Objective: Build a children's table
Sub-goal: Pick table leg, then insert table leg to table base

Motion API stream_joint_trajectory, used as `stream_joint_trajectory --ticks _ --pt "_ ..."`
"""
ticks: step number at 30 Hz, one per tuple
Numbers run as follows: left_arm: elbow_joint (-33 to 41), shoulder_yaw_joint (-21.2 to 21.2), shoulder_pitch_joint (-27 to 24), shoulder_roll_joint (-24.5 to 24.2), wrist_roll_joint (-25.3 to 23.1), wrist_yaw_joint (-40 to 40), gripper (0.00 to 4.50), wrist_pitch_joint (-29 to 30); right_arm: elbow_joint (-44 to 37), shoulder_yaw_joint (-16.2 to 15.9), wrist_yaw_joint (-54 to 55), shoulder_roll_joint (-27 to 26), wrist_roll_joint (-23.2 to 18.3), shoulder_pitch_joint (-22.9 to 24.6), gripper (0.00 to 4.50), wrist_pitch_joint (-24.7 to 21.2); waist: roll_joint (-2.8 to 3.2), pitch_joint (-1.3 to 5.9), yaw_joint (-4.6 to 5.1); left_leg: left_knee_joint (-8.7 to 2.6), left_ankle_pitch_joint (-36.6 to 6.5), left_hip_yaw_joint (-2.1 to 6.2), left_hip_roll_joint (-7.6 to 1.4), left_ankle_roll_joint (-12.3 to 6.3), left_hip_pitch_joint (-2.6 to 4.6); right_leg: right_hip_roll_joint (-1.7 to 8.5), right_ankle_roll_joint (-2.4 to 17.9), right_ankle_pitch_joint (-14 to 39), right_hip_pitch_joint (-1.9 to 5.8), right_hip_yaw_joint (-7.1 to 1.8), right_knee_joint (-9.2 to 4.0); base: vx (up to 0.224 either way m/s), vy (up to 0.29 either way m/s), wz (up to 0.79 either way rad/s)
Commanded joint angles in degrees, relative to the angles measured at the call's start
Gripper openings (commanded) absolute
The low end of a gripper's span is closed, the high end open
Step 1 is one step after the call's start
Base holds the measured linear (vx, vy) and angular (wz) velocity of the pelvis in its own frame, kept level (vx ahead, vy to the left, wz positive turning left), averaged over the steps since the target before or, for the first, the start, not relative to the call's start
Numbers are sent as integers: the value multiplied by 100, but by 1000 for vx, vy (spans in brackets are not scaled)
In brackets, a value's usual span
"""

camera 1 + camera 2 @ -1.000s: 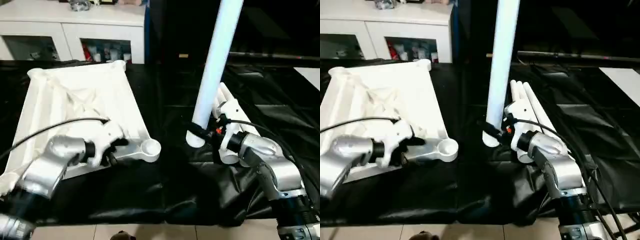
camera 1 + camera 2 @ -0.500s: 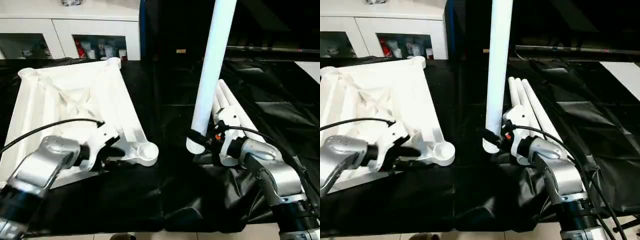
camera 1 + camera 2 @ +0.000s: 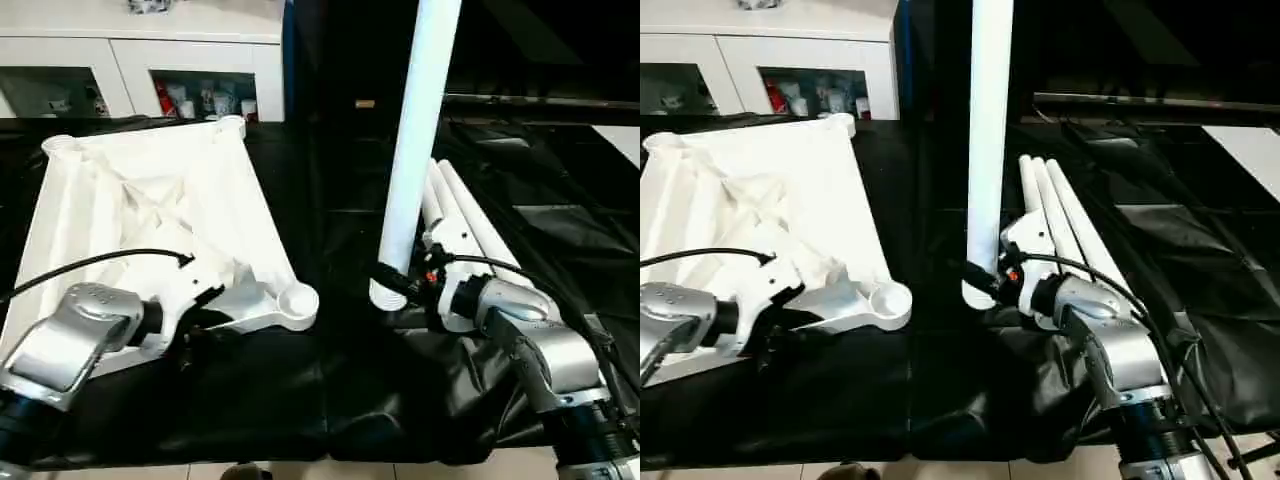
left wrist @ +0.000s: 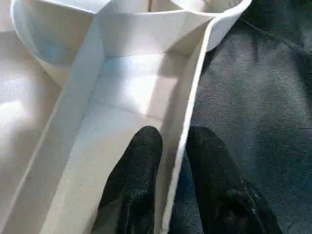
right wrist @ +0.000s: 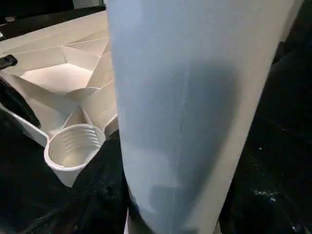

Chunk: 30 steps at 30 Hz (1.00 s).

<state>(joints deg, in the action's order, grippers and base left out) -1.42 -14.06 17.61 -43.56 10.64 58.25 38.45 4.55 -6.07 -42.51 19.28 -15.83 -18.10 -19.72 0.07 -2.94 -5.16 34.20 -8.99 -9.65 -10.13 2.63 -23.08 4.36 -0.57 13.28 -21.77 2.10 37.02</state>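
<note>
The white table top (image 3: 150, 200) lies underside up on the left, ribs showing, with a round corner socket (image 3: 298, 298) at its near right corner. My left gripper (image 4: 173, 139) is just to the left of that socket. Its black fingers (image 4: 139, 161) stand one on each side of the thin rim wall and pinch it. My right gripper (image 3: 400, 283) is shut on a white leg (image 3: 415, 130), gripping just above its flared lower end. That leg stands almost upright, a short way to the right of the socket (image 5: 75, 144). Three more legs (image 3: 470, 215) lie side by side behind my right wrist.
Black cloth (image 3: 300, 400) covers the whole work surface and is rumpled at the right. A white cabinet (image 3: 130, 50) with glass doors stands behind the table top. A strip of pale floor (image 3: 300, 470) shows along the near edge.
My left gripper's fingers have closed in from wide apart onto the table top's rim. The right gripper holds the upright leg as before. The camera has shifted a little.
</note>
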Motion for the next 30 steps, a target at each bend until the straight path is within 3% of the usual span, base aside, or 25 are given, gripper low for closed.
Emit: stream_joint_trajectory --ticks 1,8,10,14,17,18,23,27,30 --pt "-127 163 33 18 -135 -121 89 -221 -64 24 -29 25 17 -101 190 69 64 343 0 -470 -1617 82 -242 194 202 322 1152 776 115 -208 -481 0 0 0" --pt "-306 145 57 36 -112 -91 32 -392 -95 -15 -39 32 36 -65 190 59 64 333 -1 -483 -1801 87 -252 252 209 340 1095 1113 100 -215 -506 0 0 0" --pt "-356 130 55 52 -133 -88 15 -460 -88 -19 -40 35 41 -71 190 63 57 341 20 -488 -1671 97 -246 249 170 336 1099 930 136 -208 -478 0 0 0" --pt "-437 112 81 164 -136 -92 4 -701 -100 9 -27 18 21 -84 190 40 44 362 44 -452 -1420 79 -239 161 171 328 1158 538 145 -208 -459 0 0 0" --pt "-452 187 194 484 39 -73 4 -1050 -89 142 77 -122 -139 -158 190 -89 -4 367 33 -430 -1251 55 -243 62 179 334 1227 380 148 -207 -452 0 0 0" --pt "-461 3 364 738 50 -15 4 -1114 47 282 322 -298 -221 -331 190 -248 -49 364 31 -435 -1225 49 -253 28 179 336 1244 405 149 -203 -456 0 0 0" --pt "-632 -398 670 1265 -15 119 4 -1381 322 296 390 -467 -282 -690 190 -393 -41 355 -16 -436 -1234 26 -272 84 220 350 1209 592 114 -217 -462 0 0 0" --pt "-1080 -887 976 1761 -361 214 0 -1859 450 211 94 -557 -478 -986 189 -600 -50 367 -146 -419 -1176 6 -272 95 234 364 1123 598 108 -219 -473 0 0 0" --pt "-1326 -921 1087 1822 -514 176 0 -1982 434 130 14 -522 -450 -1007 189 -734 -72 370 -220 -438 -1167 9 -282 126 220 379 1005 616 120 -208 -469 0 0 0"
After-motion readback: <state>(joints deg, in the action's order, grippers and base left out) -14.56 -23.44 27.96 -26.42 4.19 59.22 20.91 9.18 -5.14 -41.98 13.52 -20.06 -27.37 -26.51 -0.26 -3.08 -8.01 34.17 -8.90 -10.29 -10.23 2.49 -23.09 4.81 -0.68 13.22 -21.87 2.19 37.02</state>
